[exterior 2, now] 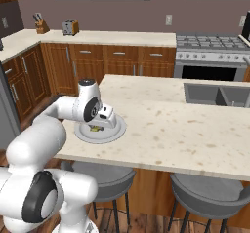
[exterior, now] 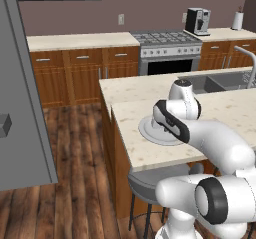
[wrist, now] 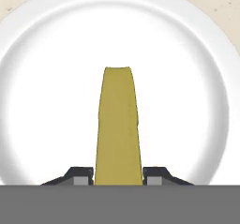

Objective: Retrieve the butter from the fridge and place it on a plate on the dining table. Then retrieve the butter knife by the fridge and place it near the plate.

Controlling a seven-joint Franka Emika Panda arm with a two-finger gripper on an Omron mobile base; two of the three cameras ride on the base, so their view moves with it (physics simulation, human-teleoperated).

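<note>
Over plate (wrist: 42, 78) | hand view: end effector (wrist: 118, 175) grips butter (wrist: 118, 129)

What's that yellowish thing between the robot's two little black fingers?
The butter, a yellow-olive stick clamped in the gripper over the plate, seen in the hand view.

No readable text, label, brand or number is seen anywhere. Appliance fronts are rendered too coarse for markings to be made out.
</note>
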